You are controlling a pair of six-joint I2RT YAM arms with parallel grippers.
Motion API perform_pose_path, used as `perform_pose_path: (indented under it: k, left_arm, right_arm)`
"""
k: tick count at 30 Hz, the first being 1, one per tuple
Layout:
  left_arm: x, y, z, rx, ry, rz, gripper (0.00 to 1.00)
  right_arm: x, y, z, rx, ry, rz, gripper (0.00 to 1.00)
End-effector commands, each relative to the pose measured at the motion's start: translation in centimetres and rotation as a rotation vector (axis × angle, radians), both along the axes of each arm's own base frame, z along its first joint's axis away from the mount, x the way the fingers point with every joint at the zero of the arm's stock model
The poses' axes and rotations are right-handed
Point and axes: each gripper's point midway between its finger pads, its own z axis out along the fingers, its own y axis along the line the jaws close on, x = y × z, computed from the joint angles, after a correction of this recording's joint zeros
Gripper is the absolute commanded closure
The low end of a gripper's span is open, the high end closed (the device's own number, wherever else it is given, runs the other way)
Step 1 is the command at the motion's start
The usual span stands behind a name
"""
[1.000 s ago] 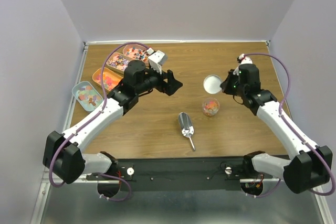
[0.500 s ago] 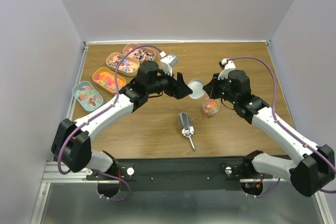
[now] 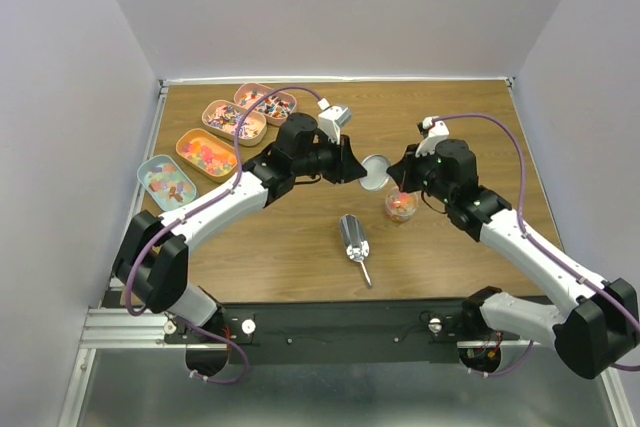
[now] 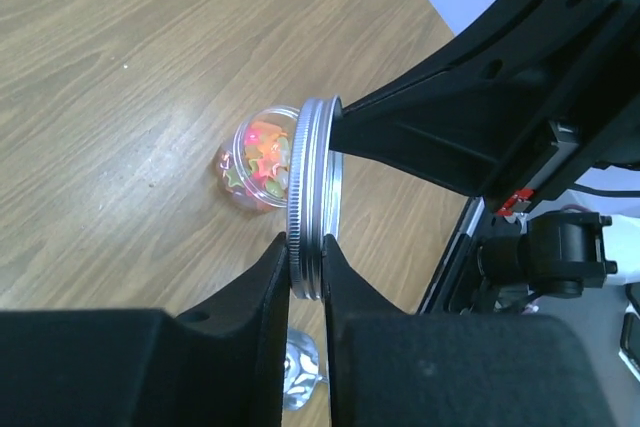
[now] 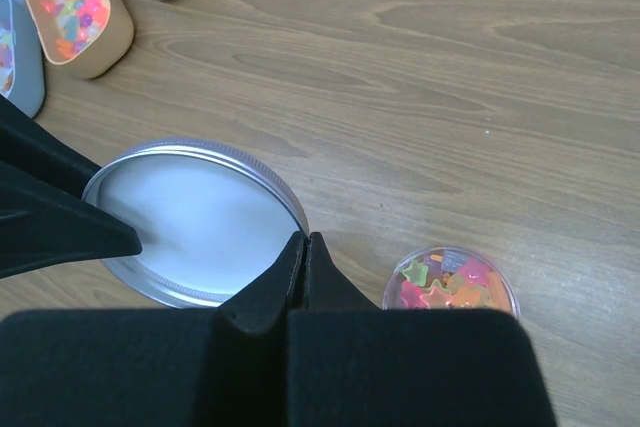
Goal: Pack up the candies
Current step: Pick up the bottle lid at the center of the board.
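A small clear jar point(image 3: 401, 205) of the candies point(image 5: 447, 283), bright star-shaped sweets, stands uncovered on the wooden table point(image 3: 450, 117). Its round silver lid point(image 3: 375, 169) hangs in the air just left of the jar, between the two arms. My left gripper point(image 4: 305, 247) is shut on the lid's point(image 4: 312, 197) rim, seen edge-on. My right gripper point(image 5: 305, 239) is shut with its tips pinching the opposite rim of the lid point(image 5: 190, 217). The jar point(image 4: 258, 162) sits beyond the lid in the left wrist view.
A silver metal scoop point(image 3: 353, 237) lies on the table in front of the jar. Several oval tins of sweets line the back left: two pink point(image 3: 266, 101) point(image 3: 234, 122), one orange point(image 3: 206, 152) and one blue point(image 3: 167, 182).
My right arm carried the lid leftward, to the left of the jar. My left arm reached right to meet it, and its jaws closed on the lid's rim.
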Motion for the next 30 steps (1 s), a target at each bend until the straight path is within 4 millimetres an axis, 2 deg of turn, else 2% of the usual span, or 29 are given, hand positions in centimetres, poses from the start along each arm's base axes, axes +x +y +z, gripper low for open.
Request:
perform_pose_path:
  k: [1, 4, 6, 7, 9, 10, 13, 14, 15, 17, 19, 21, 23, 24, 26, 27, 28, 30]
  left_arm:
    - [-0.2, -1.2, 0.5, -0.014, -0.005, -0.032, 0.88]
    - [0.0, -1.1, 0.5, -0.008, -0.020, -0.026, 1.00]
    - [0.4, -0.8, 0.6, 0.011, -0.068, -0.018, 1.00]
    - [0.7, -0.6, 0.8, 0.020, -0.092, -0.008, 1.00]
    - [1.8, 0.3, 1.0, 0.069, -0.183, 0.037, 1.00]
    - [2.3, 0.7, 1.0, 0.094, -0.220, 0.052, 1.00]
    - [4.0, 2.2, 1.1, 0.183, -0.352, 0.108, 1.00]
    - [4.4, 2.5, 1.1, 0.203, -0.382, 0.119, 1.00]
    - [5.0, 3.1, 1.2, 0.244, -0.448, 0.131, 1.00]
    - [5.4, 3.2, 1.2, 0.269, -0.530, 0.141, 1.00]
    - [5.9, 3.9, 1.6, 0.324, -0.644, 0.167, 1.00]
    - [5.6, 3.7, 2.0, 0.316, -0.723, 0.183, 1.00]
    - [5.7, 3.8, 2.2, 0.321, -0.799, 0.214, 1.00]
    - [5.6, 3.8, 2.3, 0.321, -0.819, 0.218, 1.00]
    - [5.6, 3.5, 2.3, 0.331, -0.846, 0.218, 1.00]
    - [5.2, 2.8, 2.0, 0.331, -0.854, 0.204, 1.00]
    - [5.2, 2.8, 2.1, 0.339, -0.866, 0.210, 1.00]
    - [4.3, 2.1, 2.4, 0.336, -0.913, 0.201, 1.00]
  right_arm:
    - [-0.4, 0.8, 1.1, 0.029, -0.051, 0.034, 0.99]
    - [-0.7, 0.8, 1.0, 0.031, -0.048, 0.041, 0.99]
    - [-0.8, 0.9, 1.0, 0.033, -0.047, 0.048, 0.93]
    - [-1.0, 1.0, 1.2, 0.041, -0.048, 0.055, 0.83]
    - [-1.2, 1.0, 1.3, 0.047, -0.042, 0.057, 0.73]
    - [-1.4, 1.0, 1.5, 0.053, -0.038, 0.058, 0.60]
    - [-2.0, 0.4, 1.6, 0.035, -0.006, 0.041, 0.43]
    - [-2.0, 0.2, 2.4, 0.040, -0.011, 0.031, 0.39]
    - [-2.4, -0.2, 2.0, 0.022, 0.019, 0.022, 0.35]
    - [-2.4, -0.6, 2.9, 0.026, 0.030, -0.007, 0.27]
    - [-2.6, -1.4, 2.6, 0.011, 0.084, -0.062, 0.18]
    - [-2.8, -2.0, 2.9, 0.001, 0.123, -0.090, 0.16]
    - [-2.1, -3.6, 2.5, -0.023, 0.159, -0.199, 0.07]
    - [-1.8, -5.0, 2.3, -0.041, 0.196, -0.257, 0.04]
    - [-1.3, -6.4, 1.2, -0.042, 0.264, -0.300, 0.03]
    - [-0.7, -8.4, 0.8, -0.020, 0.297, -0.348, 0.03]
    - [-1.3, -7.4, 0.5, 0.048, 0.351, -0.270, 0.03]
    - [-0.9, -8.1, 0.3, 0.124, 0.398, -0.256, 0.03]
